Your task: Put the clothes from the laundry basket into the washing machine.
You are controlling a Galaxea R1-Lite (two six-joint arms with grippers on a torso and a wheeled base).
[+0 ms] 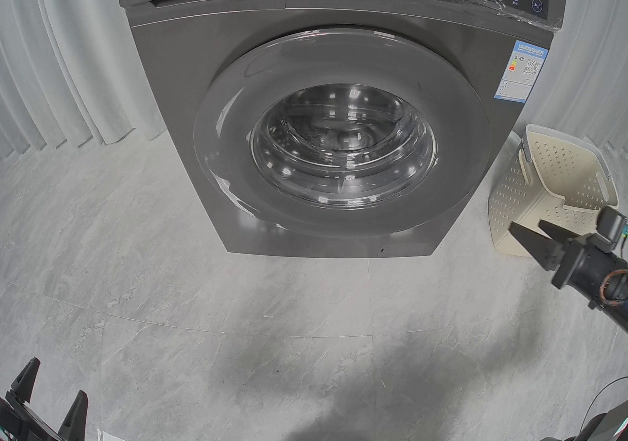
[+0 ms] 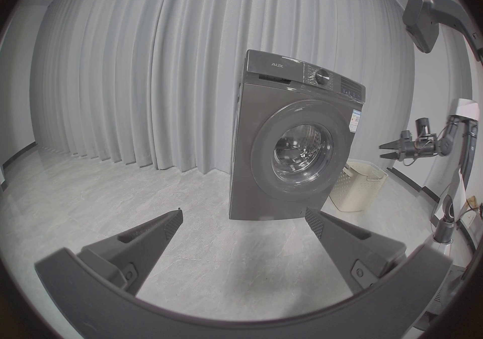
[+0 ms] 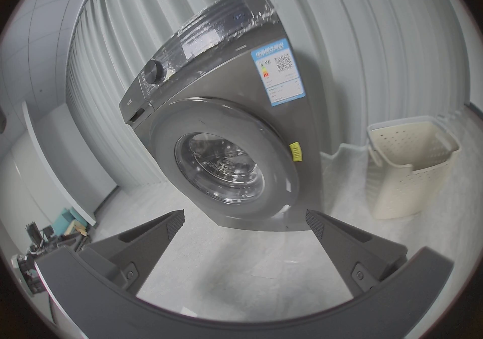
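Low at the left, the left gripper (image 1: pixel 55 380) hangs above the grey floor (image 1: pixel 196 305), its fingers spread apart and empty. At the centre stands the washing machine (image 1: pixel 183 69) with its round glass door (image 1: pixel 342 141) closed, and the cream laundry basket (image 1: pixel 562 174) sits on the floor just beside the machine's right side. Farthest right, the right gripper (image 1: pixel 526 224) hovers in front of the basket, fingers parted and empty.
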